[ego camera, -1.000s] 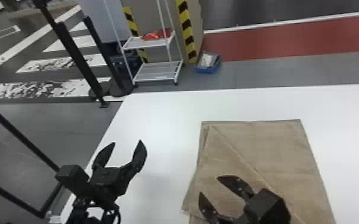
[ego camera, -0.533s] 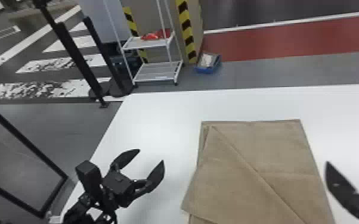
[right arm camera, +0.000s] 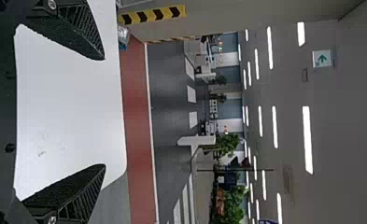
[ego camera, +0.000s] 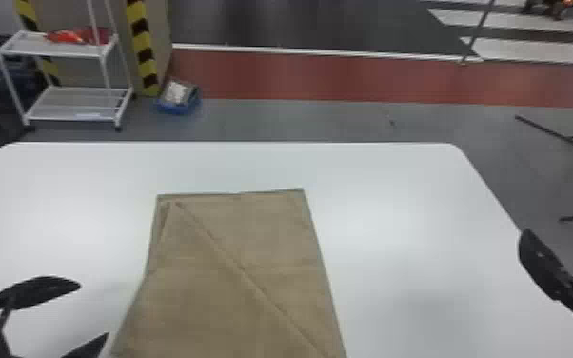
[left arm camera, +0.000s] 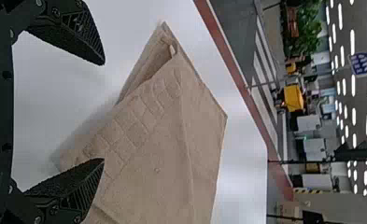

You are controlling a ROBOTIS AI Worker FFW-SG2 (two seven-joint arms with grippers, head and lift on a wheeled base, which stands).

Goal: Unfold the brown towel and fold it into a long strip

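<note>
Well, brown towel (ego camera: 233, 295) between left claw (ego camera: 94, 310) and right claw (ego camera: 557, 232), nearer left; both gaping wide

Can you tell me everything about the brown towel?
The brown towel looks like soft, plain cloth. It lies mostly flat on the white table, folded in layers. A long slanting edge crosses its top, from near the far left corner toward the robot and to the right. The left wrist view shows little raised squares in rows, and layers parted at one corner. The left gripper's open fingers are close to its left side; I can't tell if they touch it.
</note>
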